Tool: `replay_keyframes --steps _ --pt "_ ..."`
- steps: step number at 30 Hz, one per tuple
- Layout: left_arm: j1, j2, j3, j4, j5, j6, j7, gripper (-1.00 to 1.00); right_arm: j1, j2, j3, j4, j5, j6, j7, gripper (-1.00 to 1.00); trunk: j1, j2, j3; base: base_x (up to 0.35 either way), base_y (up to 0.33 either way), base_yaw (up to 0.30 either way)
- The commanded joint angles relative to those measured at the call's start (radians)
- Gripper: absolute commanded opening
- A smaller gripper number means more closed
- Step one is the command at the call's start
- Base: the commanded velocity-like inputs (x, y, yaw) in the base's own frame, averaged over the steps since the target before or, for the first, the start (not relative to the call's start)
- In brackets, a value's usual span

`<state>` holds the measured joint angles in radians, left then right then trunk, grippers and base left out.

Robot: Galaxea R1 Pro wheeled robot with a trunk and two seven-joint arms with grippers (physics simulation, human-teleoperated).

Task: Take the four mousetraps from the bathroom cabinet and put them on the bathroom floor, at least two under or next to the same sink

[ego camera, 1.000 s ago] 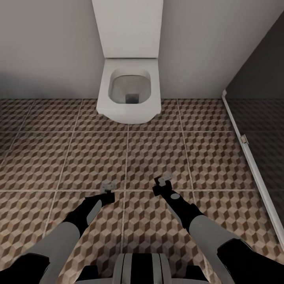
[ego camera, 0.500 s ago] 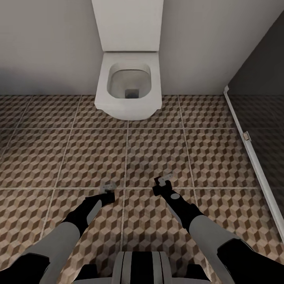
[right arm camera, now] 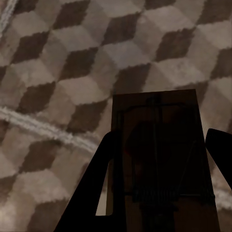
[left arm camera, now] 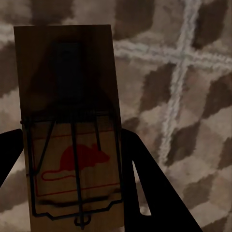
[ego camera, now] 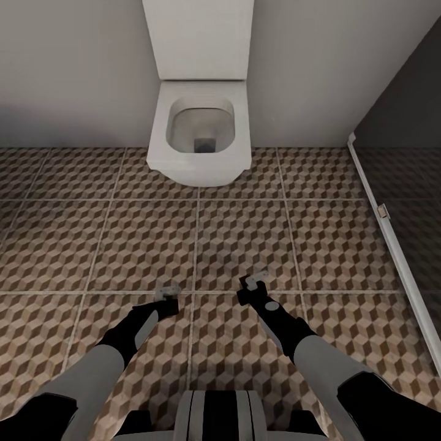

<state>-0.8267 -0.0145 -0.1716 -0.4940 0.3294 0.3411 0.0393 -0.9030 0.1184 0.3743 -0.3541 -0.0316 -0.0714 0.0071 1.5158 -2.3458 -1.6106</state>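
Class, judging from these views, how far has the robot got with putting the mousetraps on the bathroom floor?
Done: nothing lies on the tiled floor yet. In hand: the left gripper holds one mousetrap and the right gripper another mousetrap, each between its jaws, above the tiles in front of the toilet. Left: setting traps down, by a sink.

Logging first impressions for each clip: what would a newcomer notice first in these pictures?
The white toilet against the far wall, bowl open, stands out over the cube-patterned bathroom floor. Next, each wrist view shows a mousetrap between dark fingers: the left pincer holds one with a red mouse print, the right pincer a shadowed one.
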Motion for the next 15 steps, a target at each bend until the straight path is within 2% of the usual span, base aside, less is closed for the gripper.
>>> replay_keyframes --steps 1,8,15 --pt "0.0 0.001 -0.005 -0.002 0.007 0.004 0.007 -1.0 0.0 0.0 0.003 0.001 -0.004 -0.004 0.001 -1.0 0.0 0.0 0.0 0.0 0.0 0.0" --pt "0.0 0.001 -0.005 -0.002 0.007 0.005 0.007 -1.0 0.001 0.0 0.003 0.001 -0.004 -0.004 0.001 -1.0 0.0 0.0 0.0 0.038 0.0 0.0" --pt "0.0 0.001 -0.005 -0.002 0.007 0.005 0.007 -1.0 0.001 0.0 0.003 0.001 -0.004 -0.004 0.001 -1.0 0.0 0.0 0.0 0.236 0.047 0.0"
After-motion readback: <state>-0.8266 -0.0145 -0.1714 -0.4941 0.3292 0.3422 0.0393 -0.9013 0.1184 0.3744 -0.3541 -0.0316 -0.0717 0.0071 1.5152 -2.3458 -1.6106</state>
